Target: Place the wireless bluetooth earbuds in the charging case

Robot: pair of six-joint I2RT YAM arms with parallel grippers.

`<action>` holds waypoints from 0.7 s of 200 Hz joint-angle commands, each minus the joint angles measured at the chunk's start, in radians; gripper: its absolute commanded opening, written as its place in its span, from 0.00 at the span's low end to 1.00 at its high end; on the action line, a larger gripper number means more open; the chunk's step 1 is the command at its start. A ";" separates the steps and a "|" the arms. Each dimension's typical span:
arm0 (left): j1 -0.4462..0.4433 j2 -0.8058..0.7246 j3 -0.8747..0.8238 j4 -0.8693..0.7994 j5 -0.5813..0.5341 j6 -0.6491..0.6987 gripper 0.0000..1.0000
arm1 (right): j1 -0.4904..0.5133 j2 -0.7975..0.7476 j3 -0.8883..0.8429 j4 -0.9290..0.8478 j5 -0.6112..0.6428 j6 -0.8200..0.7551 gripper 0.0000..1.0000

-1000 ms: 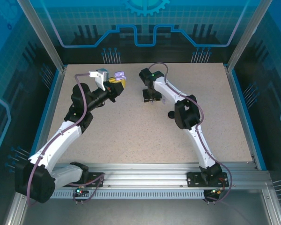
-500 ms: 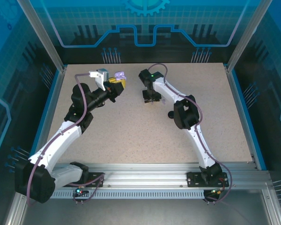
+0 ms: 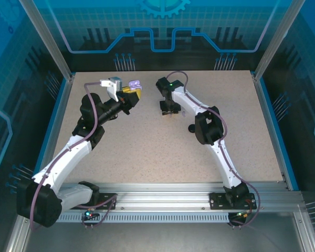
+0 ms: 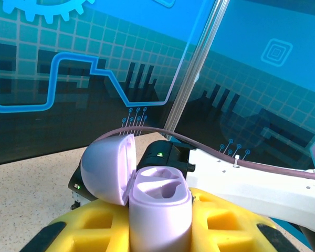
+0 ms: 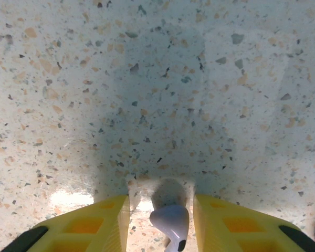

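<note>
The left pincer [image 4: 160, 233] is clamped on the lavender charging case [image 4: 160, 210], its yellow fingers [image 4: 89, 231] pressed to either side of the case body. The case is carried upright above the tabletop [image 3: 147, 152] left of centre, toward the back of the work area. Its domed lid [image 4: 107, 168] is swung back on the hinge, and the two moulded wells in the top face look bare. Behind the case, the left wrist view catches the white link of the right arm [image 4: 252, 184]. The right pincer [image 5: 161, 206] points straight down at the speckled tabletop, a little right of the held case in the overhead view. Its jaws stand narrowly apart, astride one lavender earbud [image 5: 170, 218] that lies on the surface. A strip of tabletop shows between the bud and the left finger [image 5: 94, 226], but on the right side I cannot tell whether the finger touches it. A pale sliver sits at the lower right edge of the right wrist view, too cropped to name. A small dark object [image 3: 191, 127] rests on the tabletop beside the right arm, too small to identify.
</note>
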 commanded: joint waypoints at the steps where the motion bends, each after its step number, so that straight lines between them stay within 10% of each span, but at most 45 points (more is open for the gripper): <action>1: -0.009 0.004 0.006 0.041 -0.006 -0.004 0.00 | -0.027 0.043 -0.002 0.001 0.016 0.009 0.35; 140: -0.027 0.019 0.025 0.037 0.008 0.004 0.00 | -0.037 -0.040 -0.083 0.052 -0.014 0.006 0.18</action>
